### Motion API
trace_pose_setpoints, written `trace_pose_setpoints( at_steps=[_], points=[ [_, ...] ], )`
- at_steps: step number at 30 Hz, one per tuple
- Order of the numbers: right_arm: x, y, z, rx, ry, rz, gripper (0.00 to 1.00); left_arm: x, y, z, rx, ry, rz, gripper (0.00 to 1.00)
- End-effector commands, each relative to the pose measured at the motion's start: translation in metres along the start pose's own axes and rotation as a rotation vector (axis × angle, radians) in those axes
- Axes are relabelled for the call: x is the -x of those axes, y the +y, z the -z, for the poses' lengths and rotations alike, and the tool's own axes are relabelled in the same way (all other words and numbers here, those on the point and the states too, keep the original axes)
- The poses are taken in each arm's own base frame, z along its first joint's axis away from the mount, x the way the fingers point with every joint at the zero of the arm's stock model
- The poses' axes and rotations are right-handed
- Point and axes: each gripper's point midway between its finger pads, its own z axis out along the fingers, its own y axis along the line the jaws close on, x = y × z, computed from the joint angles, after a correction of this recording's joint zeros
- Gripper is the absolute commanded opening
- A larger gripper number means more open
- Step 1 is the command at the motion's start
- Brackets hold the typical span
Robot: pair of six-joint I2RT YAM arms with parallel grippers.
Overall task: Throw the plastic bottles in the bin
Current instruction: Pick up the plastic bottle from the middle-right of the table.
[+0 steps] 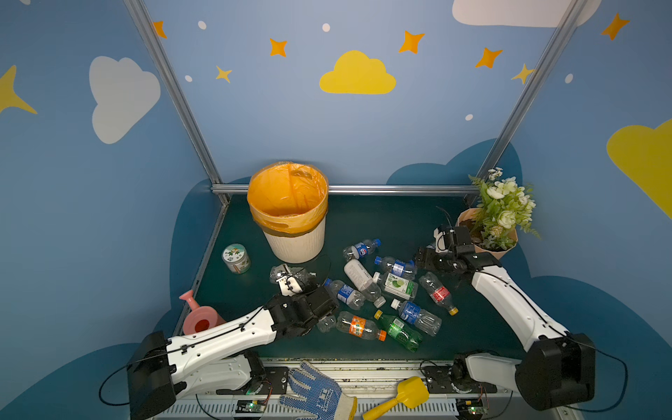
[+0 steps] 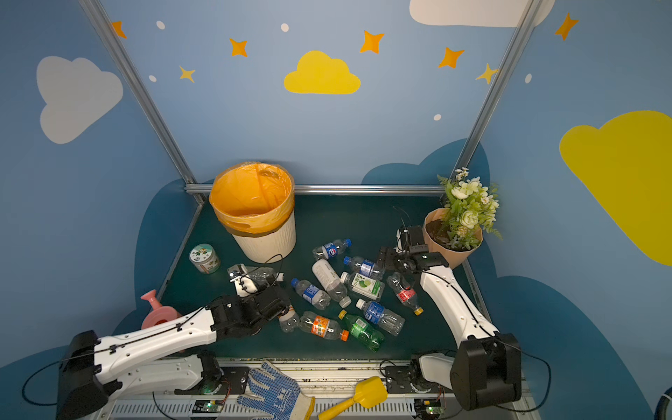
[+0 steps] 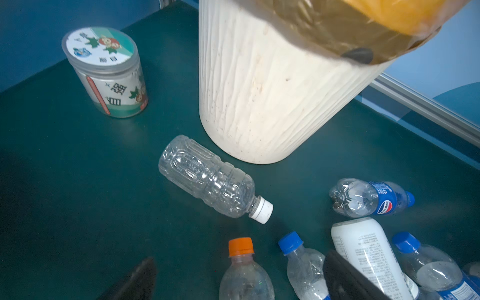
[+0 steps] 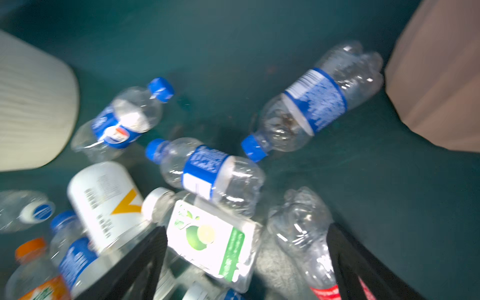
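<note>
Both claws stand released and empty. The left gripper hovers by the clear bottle lying just near of the bin. The right gripper hangs over the bottle pile to the bin's right. We would pinch one bottle mid-body and lift it above the rim.

Twelve bottles lie on the desk: eleven in both top views, one more bottle beside the one flower pot in the right wrist view. One bin, one jar, one watering can; off the front edge, one glove, one scoop
</note>
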Motion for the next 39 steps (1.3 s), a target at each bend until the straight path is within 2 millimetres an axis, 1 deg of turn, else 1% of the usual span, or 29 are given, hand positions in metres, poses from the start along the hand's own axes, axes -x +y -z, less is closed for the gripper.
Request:
trace_pose_setpoints(
  at_steps=[1, 3, 5, 9, 12, 15, 17, 20, 24, 29, 31, 35, 39],
  points=[
    [0.005, -0.02, -0.01, -0.102, 0.018, -0.136, 0.94, -0.007, 0.001, -0.003, 0.005, 0.013, 0.019, 1.0],
    [0.01, -0.028, -0.02, -0.133, 0.03, -0.193, 0.94, -0.006, 0.001, -0.004, 0.012, 0.002, -0.009, 1.0],
    [0.016, -0.032, -0.03, -0.145, 0.042, -0.235, 0.94, -0.004, 0.002, -0.004, 0.016, -0.008, -0.034, 1.0],
    [0.033, -0.037, -0.045, -0.172, 0.033, -0.263, 0.93, -0.006, 0.004, -0.006, -0.006, -0.006, -0.052, 1.0],
    [0.039, -0.042, -0.057, -0.19, 0.045, -0.285, 0.93, -0.007, 0.007, -0.006, -0.024, -0.005, -0.062, 1.0],
    [0.044, -0.048, -0.071, -0.197, 0.064, -0.303, 0.92, -0.002, 0.011, -0.004, -0.02, -0.02, -0.088, 1.0],
    [0.043, -0.051, -0.081, -0.213, 0.098, -0.309, 0.92, 0.002, 0.012, -0.003, -0.017, -0.032, -0.114, 1.0],
    [0.042, -0.056, -0.089, -0.243, 0.13, -0.315, 0.91, 0.006, 0.013, -0.003, -0.015, -0.039, -0.139, 1.0],
    [0.045, -0.052, -0.102, -0.225, 0.151, -0.301, 0.89, 0.008, 0.013, -0.005, -0.028, -0.034, -0.131, 1.0],
    [0.043, -0.046, -0.121, -0.196, 0.203, -0.296, 0.81, 0.01, 0.013, -0.006, -0.036, -0.03, -0.135, 1.0],
    [0.042, -0.043, -0.128, -0.183, 0.222, -0.293, 0.77, 0.011, 0.014, -0.006, -0.037, -0.03, -0.139, 1.0],
    [0.045, -0.037, -0.136, -0.159, 0.239, -0.283, 0.69, 0.014, 0.013, -0.005, -0.049, -0.03, -0.141, 1.0],
    [0.045, -0.032, -0.143, -0.142, 0.257, -0.266, 0.66, 0.017, 0.016, -0.005, -0.047, -0.032, -0.144, 1.0]
  ],
)
